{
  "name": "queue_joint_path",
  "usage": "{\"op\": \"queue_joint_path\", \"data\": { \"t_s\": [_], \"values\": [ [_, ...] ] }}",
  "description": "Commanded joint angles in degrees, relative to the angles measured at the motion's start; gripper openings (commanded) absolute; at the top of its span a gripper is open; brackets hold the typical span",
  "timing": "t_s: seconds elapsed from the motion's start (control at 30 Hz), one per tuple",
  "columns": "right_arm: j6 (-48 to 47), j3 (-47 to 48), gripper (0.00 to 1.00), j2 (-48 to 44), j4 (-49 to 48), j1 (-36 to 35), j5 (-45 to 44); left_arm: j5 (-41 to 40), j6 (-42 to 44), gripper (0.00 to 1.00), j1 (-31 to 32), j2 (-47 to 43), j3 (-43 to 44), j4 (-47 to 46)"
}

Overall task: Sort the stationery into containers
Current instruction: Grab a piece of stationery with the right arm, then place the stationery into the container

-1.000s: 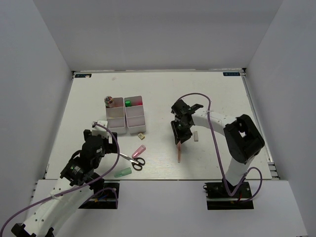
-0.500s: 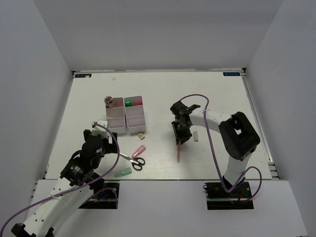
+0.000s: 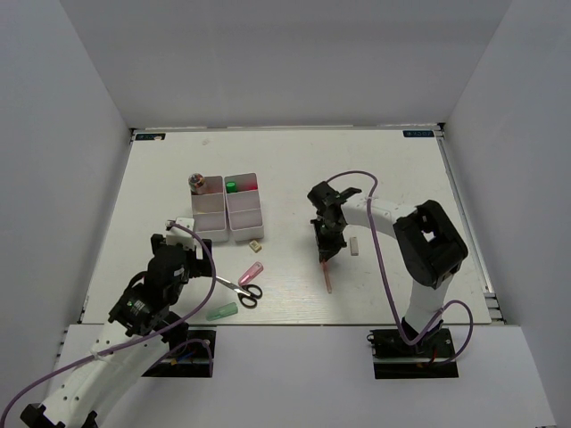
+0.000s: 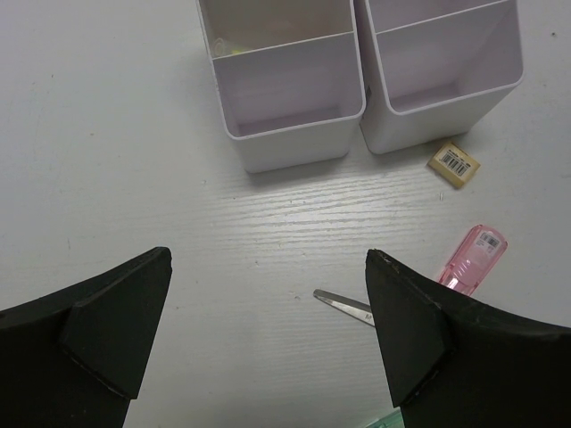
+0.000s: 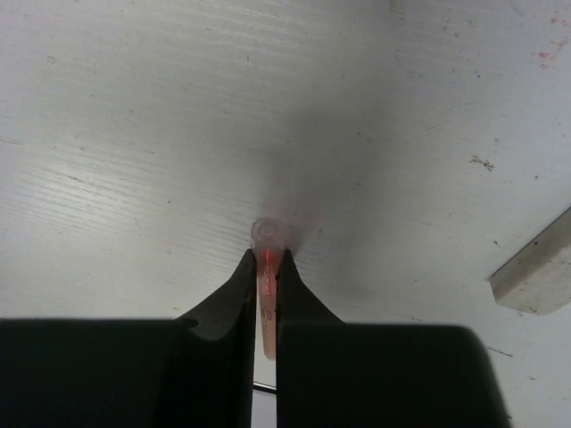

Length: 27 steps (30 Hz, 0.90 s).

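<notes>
As you look down from above, your right gripper [image 3: 325,252] is clamped on the far end of the thin pink stick [image 3: 327,276], whose length runs from the jaws toward the near table edge, well right of the trays [image 3: 228,210]. On the right wrist camera, the stick lies straight between the pinched fingers, its rounded tip poking just past them. On the left wrist camera, your left gripper [image 4: 268,330] stands spread wide above the table, just short of the trays.

Plain pale walls [image 3: 285,53] enclose a white wood-grain table [image 3: 393,169]
</notes>
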<state>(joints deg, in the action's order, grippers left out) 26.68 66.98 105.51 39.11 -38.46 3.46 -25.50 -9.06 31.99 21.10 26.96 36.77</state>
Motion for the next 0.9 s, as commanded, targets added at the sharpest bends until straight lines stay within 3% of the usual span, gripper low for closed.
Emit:
{"op": "queue_joint_path", "data": {
  "t_s": [0.0,0.27,0.5,0.73,0.87],
  "values": [
    [-1.1,0.1,0.00,3.7,-0.7,-0.1,0.5,0.1,-0.2,1.00,-0.3,-0.5,-0.2,-0.8],
    [-6.4,4.6,0.00,-4.8,-4.5,-0.7,1.5,0.1,-0.2,1.00,-0.3,-2.3,-0.8,-1.7],
    [-10.6,13.8,0.00,-5.6,-2.6,-0.8,4.4,0.0,-0.2,1.00,-0.3,-2.7,-0.9,-2.1],
    [-17.2,31.3,0.00,-2.7,-2.0,-3.2,8.4,-2.0,-0.1,1.00,-0.3,-4.0,-1.6,-3.2],
    [-21.2,41.5,0.00,2.1,-8.2,-4.7,16.1,-5.1,-0.2,1.00,-0.6,-4.8,-2.2,-3.6]
  ]
}}
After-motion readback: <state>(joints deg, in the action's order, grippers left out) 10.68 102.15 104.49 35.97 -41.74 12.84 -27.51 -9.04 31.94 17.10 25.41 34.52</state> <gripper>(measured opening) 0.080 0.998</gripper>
